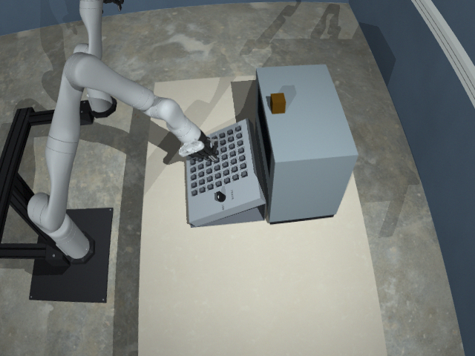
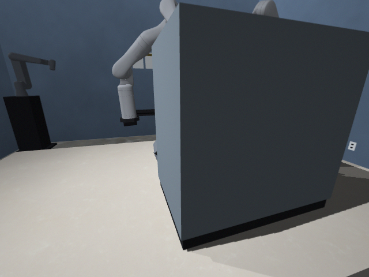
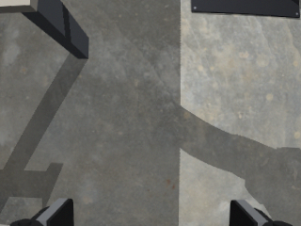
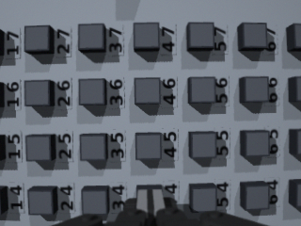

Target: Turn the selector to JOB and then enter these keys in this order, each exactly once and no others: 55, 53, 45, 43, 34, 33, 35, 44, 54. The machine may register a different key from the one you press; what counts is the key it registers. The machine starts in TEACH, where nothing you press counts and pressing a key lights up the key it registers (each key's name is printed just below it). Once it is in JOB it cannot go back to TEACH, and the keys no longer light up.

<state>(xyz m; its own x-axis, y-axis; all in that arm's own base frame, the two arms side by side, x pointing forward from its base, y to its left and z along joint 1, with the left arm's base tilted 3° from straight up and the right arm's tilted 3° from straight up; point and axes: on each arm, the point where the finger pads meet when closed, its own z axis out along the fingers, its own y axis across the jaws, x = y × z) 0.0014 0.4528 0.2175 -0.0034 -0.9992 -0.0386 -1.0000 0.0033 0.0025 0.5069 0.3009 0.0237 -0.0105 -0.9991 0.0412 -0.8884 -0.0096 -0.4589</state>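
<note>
The sloped key panel (image 1: 207, 212) (image 4: 198, 8) carries rows of dark keys; none looks lit. The selector knob (image 1: 220, 196) sits below them in the top view, between small printed labels; its setting is too small to read. My right gripper (image 1: 215, 158) (image 4: 150, 205) is shut and empty, its tips over key 44 (image 4: 150, 187); contact cannot be told. Key 45 (image 4: 148, 146), key 55 (image 4: 202, 144), key 35 (image 4: 93, 147), key 34 (image 4: 95, 201) and key 54 (image 4: 202, 198) are around it. The keys 53, 43 and 33 are outside the right wrist view. My left gripper (image 3: 151, 216) is open and empty, away from the panel.
A large grey-blue cabinet (image 1: 306, 188) (image 2: 262, 119) stands right behind the panel and hides it in the exterior view. An orange block (image 1: 277, 104) is on its top. A black frame (image 1: 9, 153) is by the arm bases. The pale table top (image 1: 253, 287) extends beyond the knob end.
</note>
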